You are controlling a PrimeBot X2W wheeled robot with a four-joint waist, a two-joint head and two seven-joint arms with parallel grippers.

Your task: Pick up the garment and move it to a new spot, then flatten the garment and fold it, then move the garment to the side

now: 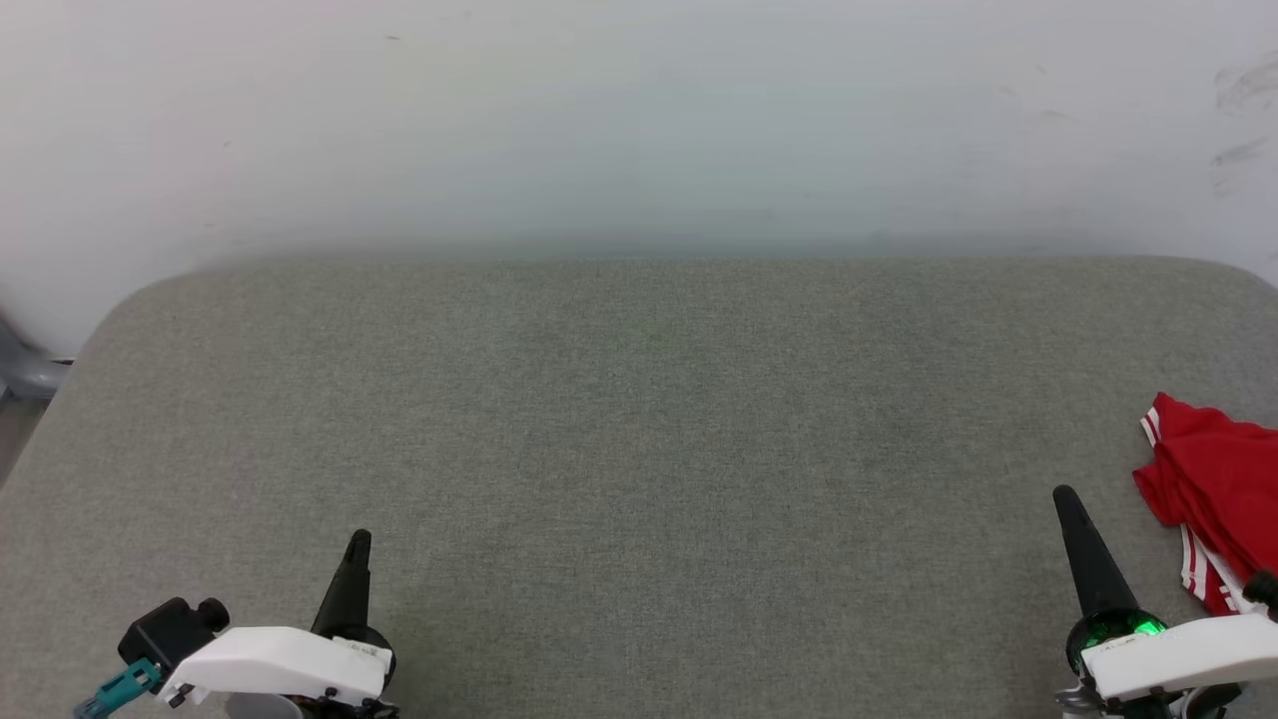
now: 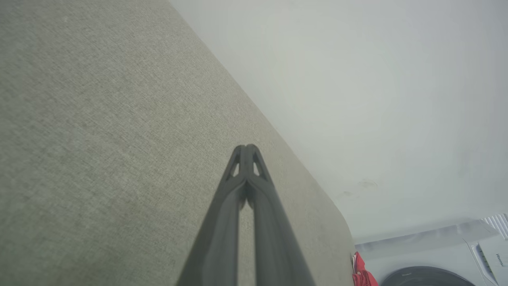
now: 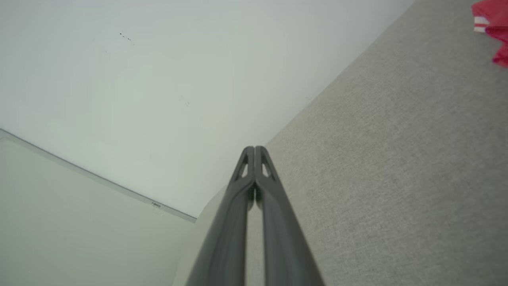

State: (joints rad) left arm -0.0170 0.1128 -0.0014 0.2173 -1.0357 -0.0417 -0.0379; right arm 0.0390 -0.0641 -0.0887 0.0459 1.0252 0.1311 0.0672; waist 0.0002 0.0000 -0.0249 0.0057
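Head view shows crumpled garment (image 1: 1213, 489), cut off, seemingly lying near-to-far; both arms' jaws pressed together.

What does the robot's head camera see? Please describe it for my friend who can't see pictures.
A crumpled red garment with white stripes lies at the right edge of a grey padded table, against a pale wall. The robot's left end effector and right end effector, both shut, point up from the bottom corners.
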